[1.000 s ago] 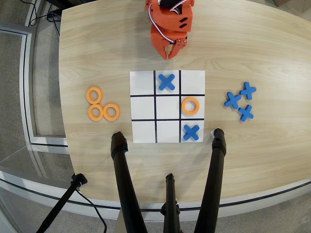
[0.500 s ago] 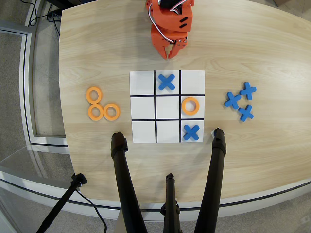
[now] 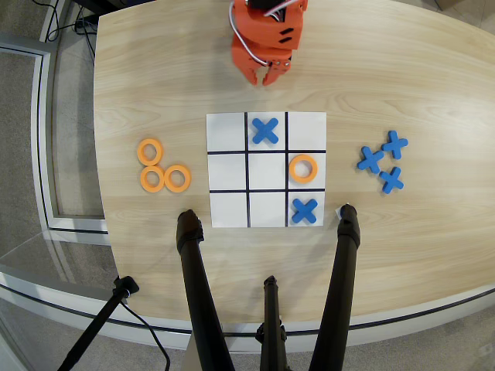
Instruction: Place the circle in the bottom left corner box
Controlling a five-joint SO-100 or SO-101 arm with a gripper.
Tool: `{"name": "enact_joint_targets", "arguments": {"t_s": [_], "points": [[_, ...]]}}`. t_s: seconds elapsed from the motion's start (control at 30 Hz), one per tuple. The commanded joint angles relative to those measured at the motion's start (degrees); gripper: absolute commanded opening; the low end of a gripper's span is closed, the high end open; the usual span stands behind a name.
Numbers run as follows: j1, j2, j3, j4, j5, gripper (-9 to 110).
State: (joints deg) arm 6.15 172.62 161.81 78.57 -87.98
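Note:
Three orange rings lie on the wooden table left of the board: one [image 3: 150, 151] at the top, one [image 3: 152, 179] below it and one [image 3: 177, 178] to its right. Another orange ring [image 3: 303, 169] lies in the board's middle right cell. The white 3x3 board [image 3: 228, 139] has blue X pieces in its top middle cell [image 3: 265, 131] and bottom right cell [image 3: 305, 210]. The bottom left corner cell [image 3: 228, 209] is bare white. My orange gripper [image 3: 267, 76] hangs above the table just beyond the board's top edge, fingers close together, holding nothing.
Three loose blue X pieces [image 3: 383, 161] lie to the right of the board. Black tripod legs [image 3: 197, 294] [image 3: 340, 286] reach over the table's near edge, their tips close to the board's bottom corners. The table's left edge [image 3: 99, 154] runs near the rings.

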Motion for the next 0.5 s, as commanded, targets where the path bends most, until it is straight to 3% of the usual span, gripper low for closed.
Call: {"name": "enact_joint_targets", "arguments": {"t_s": [0.0, 0.1, 0.2, 0.47], "points": [[3.4, -14.0, -24.3, 3.6, 2.0, 4], [5.5, -27.9, -41.0, 4.4, 4.0, 11], [7.6, -41.2, -52.9, 3.5, 5.5, 11], [14.2, -72.7, -66.9, -11.3, 6.5, 18]]}}
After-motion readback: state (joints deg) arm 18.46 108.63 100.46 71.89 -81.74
